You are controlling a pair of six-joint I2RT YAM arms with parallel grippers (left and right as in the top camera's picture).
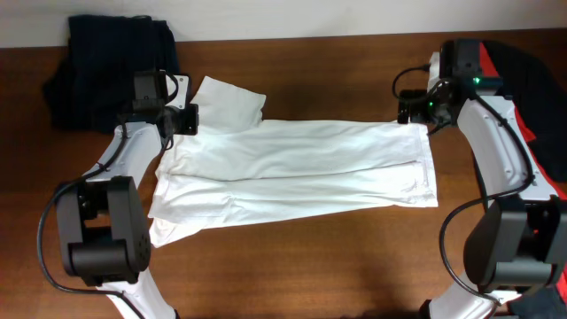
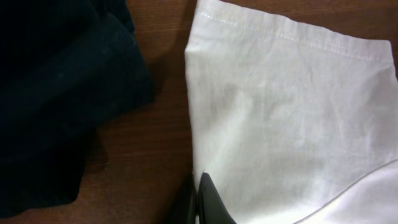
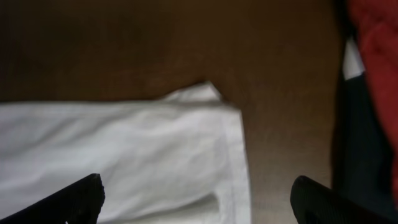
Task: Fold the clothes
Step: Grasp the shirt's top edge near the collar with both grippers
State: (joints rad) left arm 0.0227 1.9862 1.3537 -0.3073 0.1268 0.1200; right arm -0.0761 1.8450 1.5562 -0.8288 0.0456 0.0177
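A: Surface logged: dark brown wooden table [image 1: 292, 266], pale wall [image 1: 310, 18] behind it. The white T-shirt [image 1: 292, 168] is laid across the table's middle. It is already doubled lengthwise into a long band, with one sleeve [image 1: 229, 99] turned out at one end.

B: Other cloth?

A: A navy garment [image 1: 106, 62] is heaped just beyond the T-shirt's sleeve end. Red fabric [image 3: 376, 43] is seen past its hem end, apart from it.

B: Claws?

A: The left gripper [image 1: 183, 120] is stationed at the T-shirt's sleeve end, by the far edge. Its dark fingertips are shown shut together in its wrist view, but whether they hold the cloth cannot be told. The right gripper [image 3: 198, 190] is spread wide over the T-shirt's far hem corner, and nothing is held.

B: Handling?

A: The cloth is judged thin, limp and light. No stiffness is expected, and the layers are likely to slide apart. Hold is best taken at the band's two far corners, with all layers pinched together. An even lift is advised so the band is not skewed.
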